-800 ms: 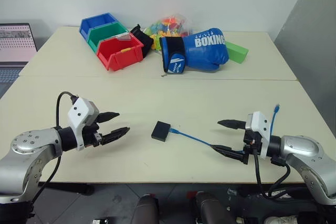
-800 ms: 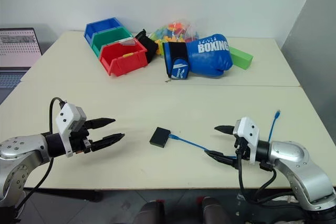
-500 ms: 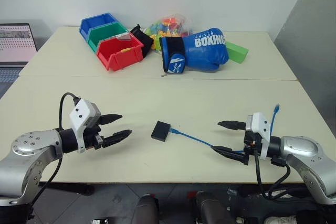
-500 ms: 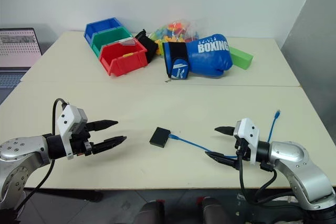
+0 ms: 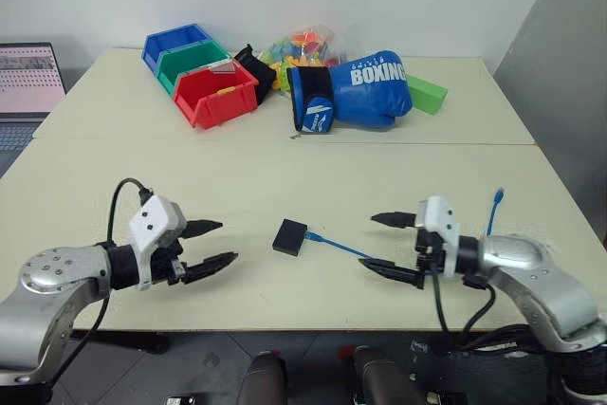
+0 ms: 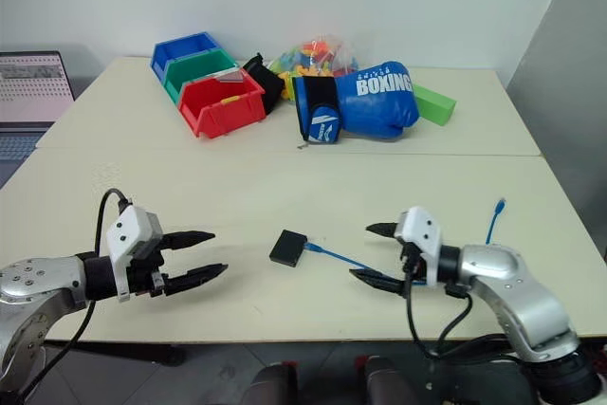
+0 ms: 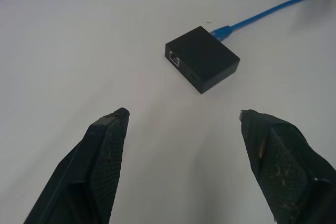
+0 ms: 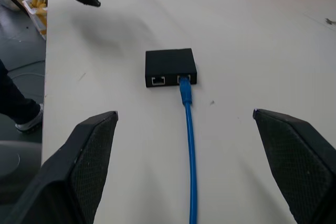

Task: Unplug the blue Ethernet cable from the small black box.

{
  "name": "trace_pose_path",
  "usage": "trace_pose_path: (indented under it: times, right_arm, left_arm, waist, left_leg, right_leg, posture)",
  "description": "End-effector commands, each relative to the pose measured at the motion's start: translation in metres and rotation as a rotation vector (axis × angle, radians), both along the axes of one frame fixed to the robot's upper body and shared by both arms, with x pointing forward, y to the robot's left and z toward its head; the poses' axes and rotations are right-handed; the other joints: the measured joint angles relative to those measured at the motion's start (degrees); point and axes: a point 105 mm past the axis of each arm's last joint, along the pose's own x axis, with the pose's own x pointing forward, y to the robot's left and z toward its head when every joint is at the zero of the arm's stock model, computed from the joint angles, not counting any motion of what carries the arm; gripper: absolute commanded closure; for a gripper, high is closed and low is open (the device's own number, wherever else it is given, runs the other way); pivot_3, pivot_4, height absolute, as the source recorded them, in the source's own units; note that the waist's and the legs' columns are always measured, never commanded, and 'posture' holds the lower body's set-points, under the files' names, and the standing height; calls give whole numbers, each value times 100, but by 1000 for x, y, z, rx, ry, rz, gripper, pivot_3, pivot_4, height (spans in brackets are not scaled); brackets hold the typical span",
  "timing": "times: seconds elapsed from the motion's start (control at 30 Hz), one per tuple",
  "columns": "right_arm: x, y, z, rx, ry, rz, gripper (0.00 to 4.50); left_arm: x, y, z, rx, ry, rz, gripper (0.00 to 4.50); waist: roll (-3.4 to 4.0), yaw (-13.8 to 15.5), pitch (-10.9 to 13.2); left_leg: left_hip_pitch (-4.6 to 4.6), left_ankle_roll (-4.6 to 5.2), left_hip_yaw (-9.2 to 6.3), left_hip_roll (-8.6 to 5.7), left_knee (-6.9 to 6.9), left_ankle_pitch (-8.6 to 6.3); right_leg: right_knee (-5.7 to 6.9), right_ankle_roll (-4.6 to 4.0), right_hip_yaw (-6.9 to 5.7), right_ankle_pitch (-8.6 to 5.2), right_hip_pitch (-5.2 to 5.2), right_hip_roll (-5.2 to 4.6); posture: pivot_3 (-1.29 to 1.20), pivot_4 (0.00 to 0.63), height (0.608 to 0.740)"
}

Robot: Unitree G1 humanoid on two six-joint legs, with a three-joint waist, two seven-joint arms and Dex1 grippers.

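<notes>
The small black box lies flat near the table's front middle. The blue Ethernet cable is plugged into its right side and runs right under my right gripper, its far plug sticking up beyond my right wrist. My left gripper hovers left of the box, open and empty. To the right of the box my right gripper is open too, its fingers straddling the cable without touching it. The right wrist view has the box and the cable plugged into one of its two ports.
At the back stand red, green and blue bins, a bag of colourful toys, a blue boxing glove and a green block. A laptop sits at far left. A table seam runs across.
My right gripper has moved left along the cable toward the box. My left gripper has shifted slightly right and lower. Box and cable have not moved.
</notes>
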Motion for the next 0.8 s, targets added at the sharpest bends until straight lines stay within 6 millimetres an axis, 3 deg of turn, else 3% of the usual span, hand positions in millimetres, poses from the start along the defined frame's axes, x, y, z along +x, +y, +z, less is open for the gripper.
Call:
trace_pose_path:
  times: [0.03,0.23,0.5,0.53,0.57,0.8]
  right_arm:
    - [5,23,-10,-32,-22,13,127]
    - [28,52,-36,-85,-7,-22,127]
    - [45,60,-53,-132,19,-38,127]
    - [44,60,-54,-132,20,-37,495]
    - [44,61,-54,-133,20,-34,515]
    - [45,62,-52,-167,-18,-13,1981]
  left_arm:
    - [-4,0,2,20,-8,-54,900]
    - [-8,-1,4,27,12,-124,900]
    - [-12,-5,0,34,-3,-169,900]
    - [-13,-5,-1,27,-8,-171,865]
    - [-13,-5,-2,29,-16,-168,865]
    - [-7,1,-13,16,-22,-135,865]
  waist:
    - [1,-2,0]
    - [0,-6,0]
    - [1,-4,0]
    - [1,-4,0]
    - [1,-4,0]
    - [1,-4,0]
  left_leg:
    - [0,0,-1,0,0,0]
    - [-1,0,1,0,1,0]
    - [-1,0,2,0,1,0]
    - [-1,0,2,0,1,0]
    - [0,0,2,0,1,0]
    - [1,0,2,1,1,0]
  right_leg:
    - [0,0,-1,0,0,0]
    - [1,-1,-2,0,-2,0]
    - [3,-2,-5,0,-3,0]
    - [3,-2,-4,0,-3,0]
    - [4,-2,-4,0,-3,0]
    - [6,-2,-5,0,-3,1]
  posture:
    - [0,150,740]
    - [0,150,740]
    - [0,150,740]
    - [0,150,740]
    - [0,150,740]
    - [0,150,740]
